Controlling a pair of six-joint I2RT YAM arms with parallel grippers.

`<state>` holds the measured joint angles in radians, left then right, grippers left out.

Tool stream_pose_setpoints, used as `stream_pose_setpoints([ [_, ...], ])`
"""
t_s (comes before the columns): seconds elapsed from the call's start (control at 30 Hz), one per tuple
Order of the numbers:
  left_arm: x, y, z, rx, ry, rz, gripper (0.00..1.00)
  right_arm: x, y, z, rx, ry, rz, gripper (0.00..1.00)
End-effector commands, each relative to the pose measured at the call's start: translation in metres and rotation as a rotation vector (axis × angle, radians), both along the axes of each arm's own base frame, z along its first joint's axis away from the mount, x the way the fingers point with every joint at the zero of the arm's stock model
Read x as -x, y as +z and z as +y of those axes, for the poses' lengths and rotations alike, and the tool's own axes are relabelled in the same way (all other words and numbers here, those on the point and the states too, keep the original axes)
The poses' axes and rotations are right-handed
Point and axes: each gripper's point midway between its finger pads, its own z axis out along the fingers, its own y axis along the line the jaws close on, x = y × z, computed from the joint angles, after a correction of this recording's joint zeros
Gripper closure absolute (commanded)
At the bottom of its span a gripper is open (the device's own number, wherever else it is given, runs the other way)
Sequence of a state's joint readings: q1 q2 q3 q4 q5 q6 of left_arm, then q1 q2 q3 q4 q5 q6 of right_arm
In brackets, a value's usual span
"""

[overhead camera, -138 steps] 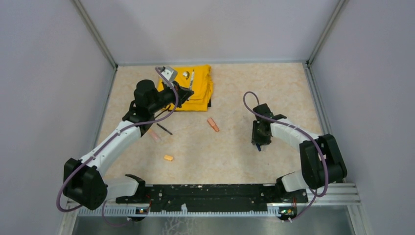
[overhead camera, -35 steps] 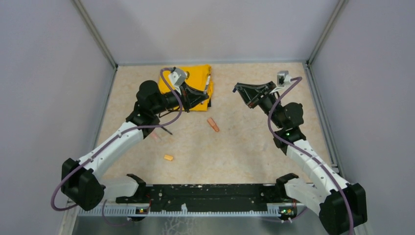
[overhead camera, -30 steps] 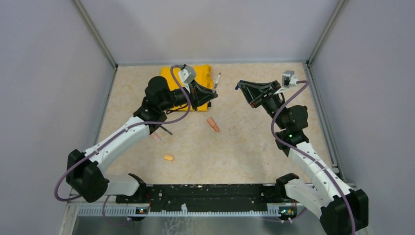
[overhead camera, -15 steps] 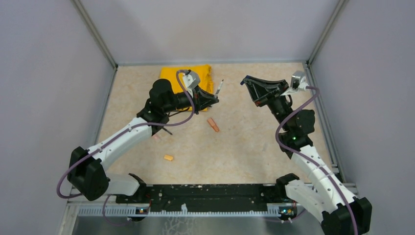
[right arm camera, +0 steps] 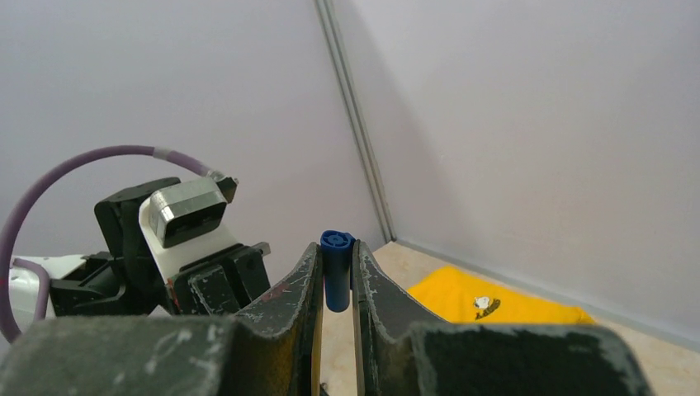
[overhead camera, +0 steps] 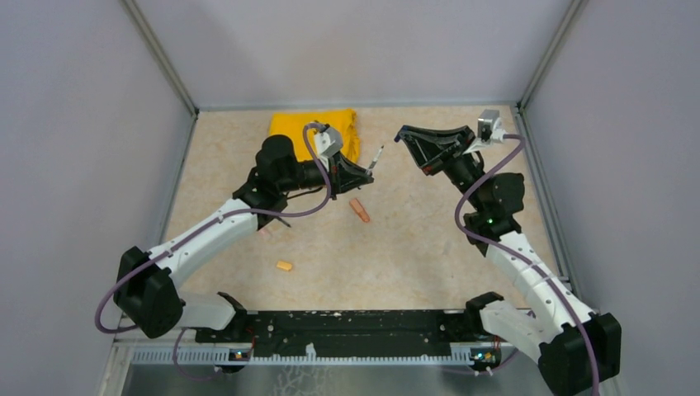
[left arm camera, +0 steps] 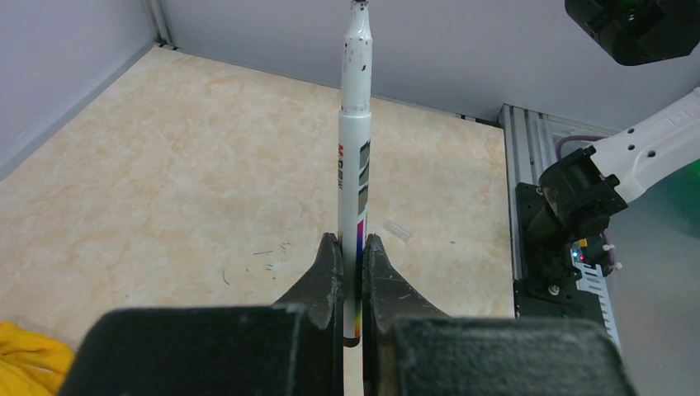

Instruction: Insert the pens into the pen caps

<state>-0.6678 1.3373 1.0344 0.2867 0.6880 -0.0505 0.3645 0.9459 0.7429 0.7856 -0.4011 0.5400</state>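
My left gripper (overhead camera: 363, 170) is shut on the thin silver-white pen (overhead camera: 376, 157), held above the table with its tip pointing up; in the left wrist view the pen (left arm camera: 355, 165) stands up from between the fingers (left arm camera: 328, 264). My right gripper (overhead camera: 402, 135) is raised and shut on the dark blue cap (right arm camera: 337, 272), a short way right of the pen tip. An orange marker (overhead camera: 359, 209), the light orange cap (overhead camera: 284, 266) and the thin dark pen (overhead camera: 279, 219) lie on the table. A second marker (overhead camera: 264, 233) is partly hidden under my left arm.
The folded yellow cloth (overhead camera: 318, 125) lies at the back left and also shows in the right wrist view (right arm camera: 495, 301). A small clear piece (left arm camera: 397, 229) lies on the table. Grey walls enclose the table; the black base rail (overhead camera: 355, 326) runs along the near edge.
My left arm has carried the silver-white pen off the cloth and to the right. My right arm has risen from the table with the blue cap and swung left toward the pen tip.
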Motion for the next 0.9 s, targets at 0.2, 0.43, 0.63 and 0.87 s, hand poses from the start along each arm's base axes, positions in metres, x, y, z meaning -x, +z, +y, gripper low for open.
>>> stream_pose_setpoints([
  [0.2,0.011,0.002,-0.009,-0.011,-0.078,-0.028,1.0,0.024,0.038,0.007,-0.017,0.085,-0.163,1.0],
  [0.43,0.011,0.001,-0.009,-0.018,-0.08,-0.025,1.0,0.024,0.034,0.015,-0.001,0.131,-0.157,1.0],
  [0.63,0.012,0.002,-0.008,-0.018,-0.074,-0.026,1.0,0.022,0.028,0.018,0.01,0.147,-0.141,1.0],
  [0.87,0.008,0.005,-0.006,-0.011,-0.044,-0.035,1.0,0.022,0.022,0.02,0.022,0.154,-0.121,1.0],
])
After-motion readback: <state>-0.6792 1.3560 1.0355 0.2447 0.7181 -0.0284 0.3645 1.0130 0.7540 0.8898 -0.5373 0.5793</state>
